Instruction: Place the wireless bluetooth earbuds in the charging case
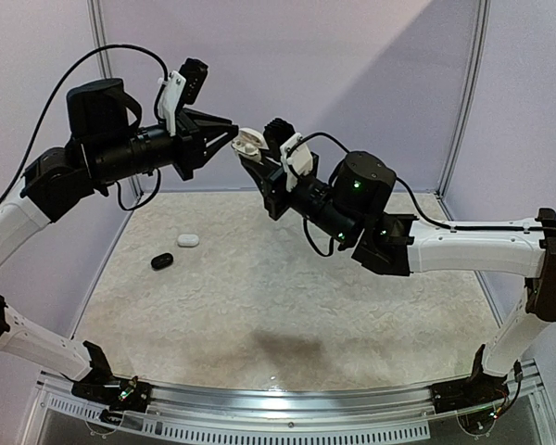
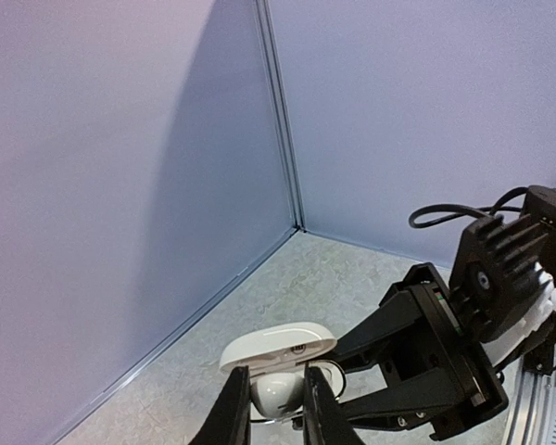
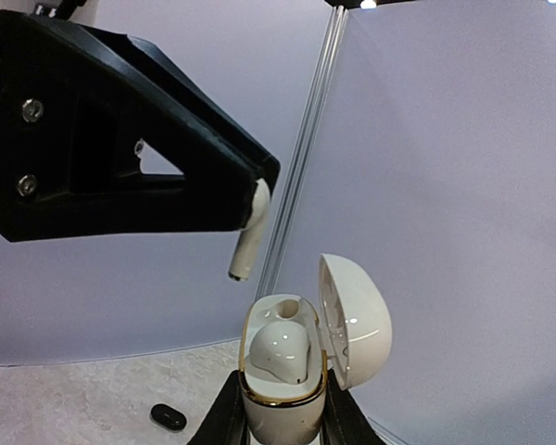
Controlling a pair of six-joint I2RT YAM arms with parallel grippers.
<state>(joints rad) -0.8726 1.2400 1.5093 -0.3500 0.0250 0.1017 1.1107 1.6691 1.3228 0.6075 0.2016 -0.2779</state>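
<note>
Seen from above, the left gripper [image 1: 221,139] pinches a white earbud [image 1: 232,136] just beside the open charging case [image 1: 250,143] clamped in the right gripper [image 1: 258,163]; the left wrist view shows its raised lid [image 2: 278,343]; the right wrist view, the bud's stem hanging just above the case, which holds a second earbud [image 3: 278,352].

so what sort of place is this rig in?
Probably a lab robot cell: plain panel walls on metal posts, a textured mat as work surface, left arm and right arm bolted to a metal rail.
</note>
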